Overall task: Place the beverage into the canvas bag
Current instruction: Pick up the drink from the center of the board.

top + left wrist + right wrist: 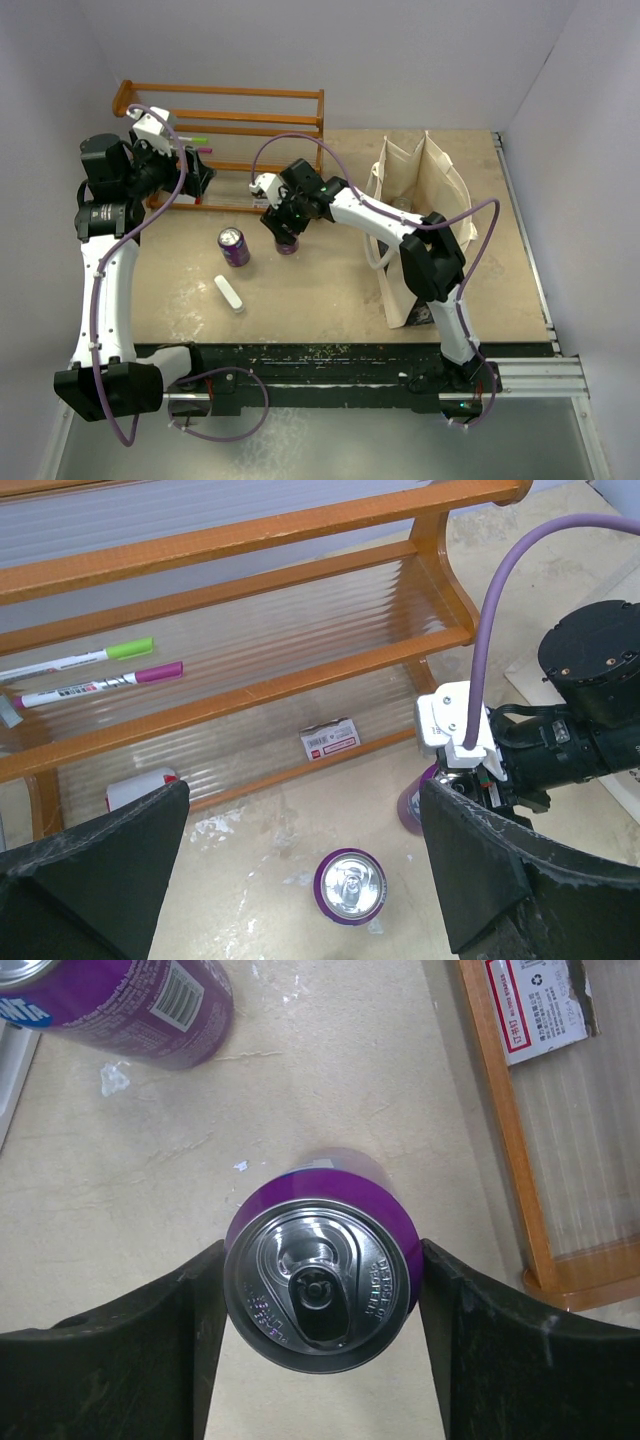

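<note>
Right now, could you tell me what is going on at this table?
The right gripper is down over an upright purple can, with a finger on either side and seemingly against it, though I cannot tell whether the grip is firm. The can looks to be on the table, not yet in the canvas bag standing open to the right. A second purple can stands nearby. The left gripper hangs open and empty by the wooden rack.

Plain pale grey walls (pixel 350 60) close in a beige, stone-look worktop (pixel 330 300) scuffed with white marks. At its back stands an orange wooden rack (pixel 230 92) with ribbed clear plastic shelves. The light is soft and even. A black strip (pixel 330 355) edges the near side.
</note>
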